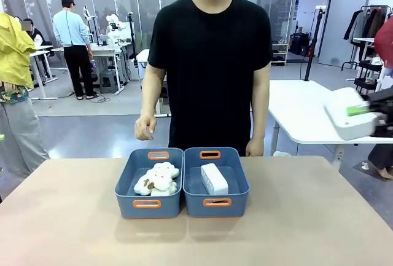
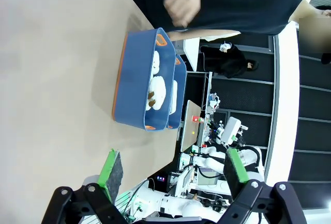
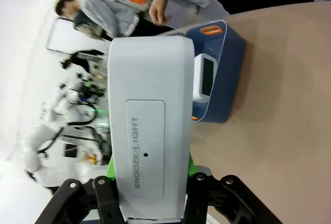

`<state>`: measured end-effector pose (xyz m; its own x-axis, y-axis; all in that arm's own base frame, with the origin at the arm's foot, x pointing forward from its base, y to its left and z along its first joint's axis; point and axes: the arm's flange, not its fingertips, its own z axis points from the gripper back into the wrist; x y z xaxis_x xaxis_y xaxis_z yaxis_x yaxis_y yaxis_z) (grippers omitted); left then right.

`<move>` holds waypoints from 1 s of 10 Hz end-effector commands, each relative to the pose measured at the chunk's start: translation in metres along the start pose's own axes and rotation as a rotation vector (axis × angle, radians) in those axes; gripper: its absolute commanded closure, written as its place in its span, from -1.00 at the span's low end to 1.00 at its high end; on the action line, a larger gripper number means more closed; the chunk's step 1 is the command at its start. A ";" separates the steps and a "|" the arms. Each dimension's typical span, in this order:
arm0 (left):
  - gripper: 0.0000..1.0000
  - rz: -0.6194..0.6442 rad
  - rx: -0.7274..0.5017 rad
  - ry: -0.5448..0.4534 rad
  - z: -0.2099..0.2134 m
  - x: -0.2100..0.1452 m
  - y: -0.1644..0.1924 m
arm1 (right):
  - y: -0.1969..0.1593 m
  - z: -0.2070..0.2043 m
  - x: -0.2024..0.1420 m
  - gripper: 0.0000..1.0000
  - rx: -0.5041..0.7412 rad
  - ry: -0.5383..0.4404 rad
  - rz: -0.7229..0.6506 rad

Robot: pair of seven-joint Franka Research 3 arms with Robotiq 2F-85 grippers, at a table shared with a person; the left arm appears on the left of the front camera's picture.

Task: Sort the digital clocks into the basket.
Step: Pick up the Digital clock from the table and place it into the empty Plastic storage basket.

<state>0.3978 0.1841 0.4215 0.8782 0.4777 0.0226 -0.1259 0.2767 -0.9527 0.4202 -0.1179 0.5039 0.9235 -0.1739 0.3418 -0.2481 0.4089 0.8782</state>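
Tan table [image 1: 61, 223], blue-grey basket [image 1: 237, 201] beside matching bin [image 1: 125, 201], toward far edge

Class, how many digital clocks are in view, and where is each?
2. One clock lies in the right basket; the other clock is gripped in the right hand, raised beyond the table's right edge.

Even overhead light leaves soft shadows before the right-hand basket [image 1: 236, 206] on the matte surface [image 1: 307, 217]; the right tool [image 1: 368, 113] and its clock [image 1: 342, 118] blur at frame edge, wrist views bending wide
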 end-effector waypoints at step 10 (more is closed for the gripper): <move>-1.00 0.010 0.008 0.013 0.003 0.000 -0.005 | 0.088 -0.321 -0.043 1.00 -0.487 0.263 0.327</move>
<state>0.3979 0.1840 0.4216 0.8784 0.4774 0.0229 -0.1258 0.2770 -0.9526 0.4406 0.1999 0.4663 0.8912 0.1910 0.4115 -0.3939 0.7758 0.4930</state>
